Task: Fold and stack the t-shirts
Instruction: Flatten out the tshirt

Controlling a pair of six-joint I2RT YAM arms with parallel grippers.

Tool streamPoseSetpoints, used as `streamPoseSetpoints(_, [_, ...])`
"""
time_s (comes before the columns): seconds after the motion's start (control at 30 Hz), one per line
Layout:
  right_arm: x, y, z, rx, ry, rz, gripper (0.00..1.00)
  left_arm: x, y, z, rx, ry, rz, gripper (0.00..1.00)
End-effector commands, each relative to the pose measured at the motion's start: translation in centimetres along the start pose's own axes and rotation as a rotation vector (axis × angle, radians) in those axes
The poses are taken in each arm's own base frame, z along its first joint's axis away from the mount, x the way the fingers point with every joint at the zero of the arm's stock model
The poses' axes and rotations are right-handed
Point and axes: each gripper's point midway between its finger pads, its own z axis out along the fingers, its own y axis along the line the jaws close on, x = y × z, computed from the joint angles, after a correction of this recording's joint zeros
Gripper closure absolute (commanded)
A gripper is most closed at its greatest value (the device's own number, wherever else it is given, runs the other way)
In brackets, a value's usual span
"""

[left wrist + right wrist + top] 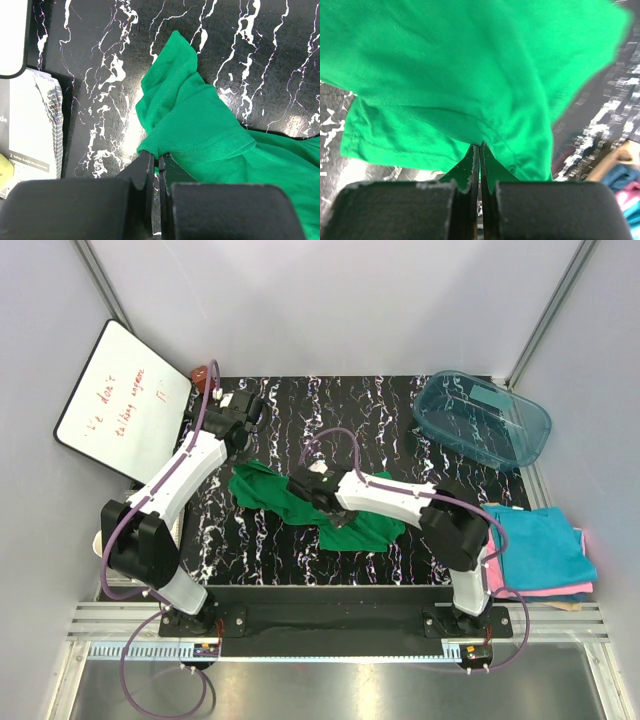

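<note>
I hold the bright green cloth t-shirt (300,502), crumpled in the middle of the black white-veined counter (400,410). My right fingers (468,167) are pressed together on a hem, and my left fingers (144,172) pinch a corner's very edge. If I pull them apart, I think the thin left bite may slip, or the right may drag two layers askew.

Red handwriting runs across the whiteboard (125,400) at the table's far left. It seems to say "we don't talking anymore", but it is small and turned sideways. A printed booklet (35,125) beside it carries a line starting "2 Setup Guide"; the rest is too small to read.
</note>
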Motion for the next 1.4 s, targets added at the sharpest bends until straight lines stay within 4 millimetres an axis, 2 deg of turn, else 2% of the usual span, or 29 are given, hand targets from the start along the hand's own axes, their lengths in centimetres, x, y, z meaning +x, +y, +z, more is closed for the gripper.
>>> streamPoseSetpoints(0.0, [-3.2,-4.3,-4.9,0.085,-0.154,0.082,1.0,-1.7,0.3,-0.7,-0.005,-0.051,-0.012,1.0])
streamPoseSetpoints(0.1, [-4.4,-7.3,-5.8,0.139,-0.195,0.125,1.0,-2.0,0.3,-0.9,-0.005,-0.058,-0.01,1.0])
streamPoseSetpoints(0.2, [-5.3,-11.0,-4.5,0.193,-0.194,0.186,1.0,-2.3,0.2,-1.0,-0.001,-0.065,-0.01,1.0])
streamPoseSetpoints(0.23, [-5.5,-11.9,-3.9,0.204,-0.186,0.183,1.0,-2.3,0.3,-1.0,-0.002,-0.063,-0.005,1.0])
streamPoseSetpoints(0.27, [-5.5,-13.8,-2.9,0.223,-0.171,0.219,1.0,-2.4,0.2,-1.0,-0.001,-0.064,-0.004,1.0])
streamPoseSetpoints(0.33, [-6.5,-15.2,-1.2,0.243,-0.172,0.228,1.0,-2.4,0.2,-0.9,-0.004,-0.061,-0.001,1.0])
streamPoseSetpoints(0.37, [-7.3,-16.6,-0.3,0.253,-0.18,0.261,1.0,-2.5,0.1,-1.0,-0.002,-0.063,0.0,1.0])
streamPoseSetpoints(0.57, [-11.3,-20.1,4.4,0.303,-0.171,0.283,1.0,-2.4,0.1,-0.8,-0.004,-0.048,0.018,1.0])
streamPoseSetpoints(0.6, [-11.6,-21.1,5.1,0.313,-0.166,0.308,0.9,-2.4,0.0,-0.8,-0.004,-0.045,0.021,1.0])
streamPoseSetpoints(0.63, [-12.8,-21.5,5.7,0.321,-0.178,0.324,0.8,-2.4,0.0,-0.7,-0.004,-0.044,0.023,1.0])
streamPoseSetpoints(0.67, [-13.1,-21.8,5.8,0.33,-0.173,0.321,0.7,-2.5,-0.1,-0.7,-0.004,-0.042,0.026,1.0])
streamPoseSetpoints(0.7, [-13.4,-22.2,5.9,0.338,-0.172,0.324,0.63,-2.4,-0.1,-0.5,-0.006,-0.035,0.03,1.0])
streamPoseSetpoints(0.73, [-14.1,-22.3,5.6,0.335,-0.184,0.339,0.51,-2.5,-0.2,-0.5,-0.005,-0.036,0.03,1.0])
streamPoseSetpoints(0.87, [-13.7,-21.5,4.1,0.25,-0.202,0.35,0.39,-2.6,-0.7,-0.1,0.002,-0.026,0.028,1.0])
streamPoseSetpoints(0.93, [-12.9,-21.2,2.7,0.214,-0.217,0.347,0.37,-2.8,-1.0,0.1,0.005,-0.022,0.031,1.0])
streamPoseSetpoints(1.07, [-12.2,-19.1,1.7,0.071,-0.252,0.329,0.37,-3.2,-1.4,0.4,0.008,-0.02,0.034,1.0])
streamPoseSetpoints(1.23, [-10.3,-17.4,2.6,0.009,-0.203,0.307,0.37,-3.1,-1.8,0.9,0.007,-0.006,0.04,1.0])
streamPoseSetpoints(1.37, [-9.7,-16.0,2.9,-0.06,-0.185,0.295,0.37,-3.0,-1.9,1.1,0.008,0.0,0.041,1.0])
